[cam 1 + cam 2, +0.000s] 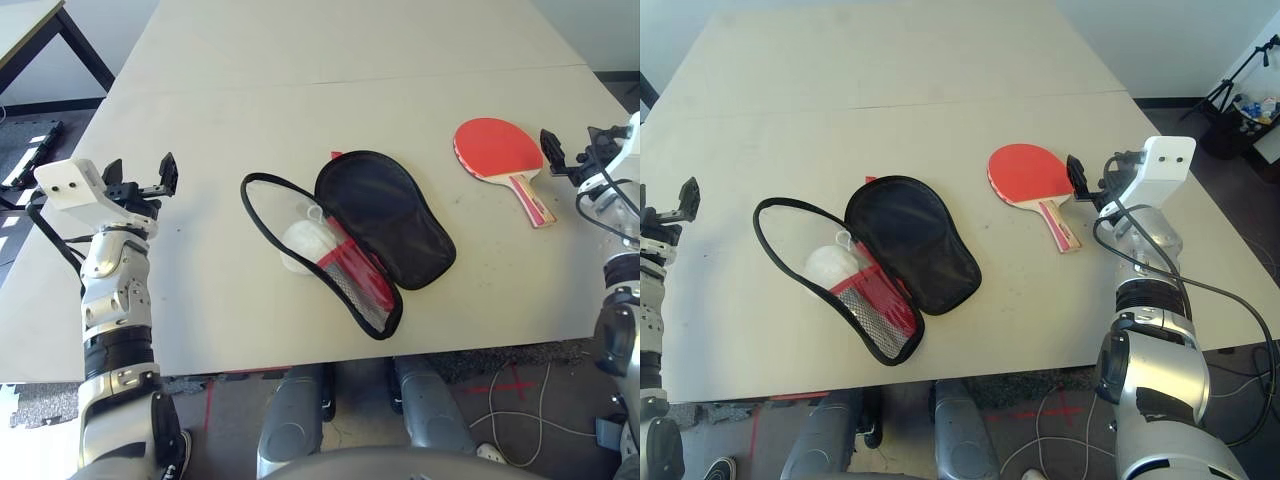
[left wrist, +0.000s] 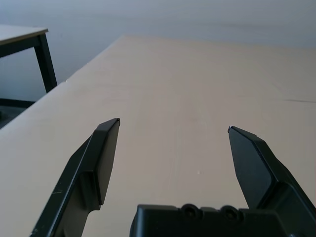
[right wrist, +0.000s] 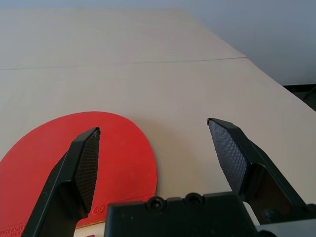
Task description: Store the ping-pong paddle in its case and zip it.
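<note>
**Paddle and case, laid out ahead of packing**

We list the case (image 1: pixel 385 225) unzipped mid-table, black lining up, so its mouth is ready, we judge; a white pouch (image 1: pixel 305 245) lies inside it; the paddle (image 1: pixel 1030 172) rests well to its right, red face up, handle toward us; our right gripper (image 1: pixel 1090 185) hangs just beside the handle, fingers spread, holding nothing; our left gripper (image 1: pixel 150 180) is moving, wide and empty, well left of the case; the table (image 1: pixel 300 80) is pale board, seamed across; dark floor lies beyond it.

Red-faced ping-pong paddle (image 1: pixel 1028 172) laid flat, pale striped handle toward the table's near edge, well apart from the case (image 1: pixel 902 248), unzipped, black lining exposed.
</note>
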Motion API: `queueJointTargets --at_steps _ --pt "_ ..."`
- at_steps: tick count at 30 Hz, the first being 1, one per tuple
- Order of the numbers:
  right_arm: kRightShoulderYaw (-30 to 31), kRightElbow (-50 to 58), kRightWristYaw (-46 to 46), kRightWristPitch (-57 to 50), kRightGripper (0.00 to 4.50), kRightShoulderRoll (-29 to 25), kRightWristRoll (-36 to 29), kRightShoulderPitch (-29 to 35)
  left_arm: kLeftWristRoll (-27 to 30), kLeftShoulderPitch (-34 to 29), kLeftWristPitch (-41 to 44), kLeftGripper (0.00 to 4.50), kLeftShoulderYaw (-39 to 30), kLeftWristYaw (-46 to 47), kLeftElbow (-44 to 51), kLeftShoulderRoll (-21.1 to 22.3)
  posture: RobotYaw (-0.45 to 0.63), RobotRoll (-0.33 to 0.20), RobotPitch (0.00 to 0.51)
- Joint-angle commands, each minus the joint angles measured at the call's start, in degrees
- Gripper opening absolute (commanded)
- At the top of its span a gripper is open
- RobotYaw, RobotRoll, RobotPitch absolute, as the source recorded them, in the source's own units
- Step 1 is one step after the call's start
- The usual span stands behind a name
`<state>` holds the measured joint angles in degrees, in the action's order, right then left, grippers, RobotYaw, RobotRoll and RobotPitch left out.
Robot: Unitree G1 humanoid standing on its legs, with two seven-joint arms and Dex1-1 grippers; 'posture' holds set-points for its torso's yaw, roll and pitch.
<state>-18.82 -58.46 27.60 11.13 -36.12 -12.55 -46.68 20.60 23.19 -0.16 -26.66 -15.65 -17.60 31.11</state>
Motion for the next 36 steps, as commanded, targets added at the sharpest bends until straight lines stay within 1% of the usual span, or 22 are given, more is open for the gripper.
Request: queueJointTargets --at_steps 1,4,7,9,12,16,19,21,23,27,31,36 --pt "0.63 -1.41 0.18 0.33 4.48 0.51 0.61 -0.59 2.09 3.68 3.87 4.5 1.14 -3.7 5.39 3.49 0.02 0.0 0.21" --pt "0.65 -1.38 0.11 0.19 4.48 0.6 0.59 -0.79 3.73 7.72 7.66 4.5 3.19 -6.52 8.47 5.04 0.01 0.0 0.213" --pt "0.32 -0.96 -0.24 -0.58 4.48 0.44 0.27 -0.83 5.55 10.09 12.08 4.5 6.38 -10.96 12.31 5.99 0.01 0.0 0.211" --pt "0.17 -0.61 -0.4 -1.15 4.48 0.22 0.12 -0.87 7.37 10.97 15.62 4.5 8.65 -14.36 15.44 6.66 0.0 0.0 0.211" --pt "0.31 1.39 -0.7 -4.48 4.48 -0.16 -0.11 -0.83 10.44 12.29 23.06 4.5 13.57 -18.95 21.66 7.44 -0.02 0.0 0.21" --pt "2.47 7.44 -3.89 -10.69 4.48 -0.89 2.42 -0.17 13.35 12.74 30.27 4.5 19.24 -23.97 28.82 8.17 -0.03 0.0 0.21" --pt "4.18 17.19 -6.52 -19.3 4.48 -1.18 3.9 1.7 15.19 13.16 34.03 4.5 21.93 -25.92 32.88 7.95 -0.05 0.0 0.209" --pt "3.8 25.26 -5.75 -26.75 4.48 -1.29 1.66 3.28 15.77 13.77 35.41 4.5 22.98 -26.36 33.85 7.16 -0.06 0.0 0.209" --pt "4.57 32.67 -5.59 -36.46 4.48 -2.27 1.02 4.59 15.46 14.13 35.68 4.5 23.74 -26.66 33.63 6.32 -0.07 0.0 0.209" --pt "7.46 43.27 -4.45 -55.34 4.48 -5.11 0.89 5.42 13.29 13.95 34.48 4.5 25.39 -28.44 32.35 6.13 -0.09 0.0 0.206" --pt "11.65 48.12 -1.18 -71.25 4.48 -8.83 0.12 3.85 10.99 14.98 34.09 4.5 28.85 -31.1 33.23 6.53 -0.1 0.0 0.201" --pt "16.72 47.71 1.59 -79.29 4.48 -11.51 0.85 1.87 10.24 16.23 35.09 4.5 31.18 -33.62 34.69 6.71 -0.1 0.0 0.199"
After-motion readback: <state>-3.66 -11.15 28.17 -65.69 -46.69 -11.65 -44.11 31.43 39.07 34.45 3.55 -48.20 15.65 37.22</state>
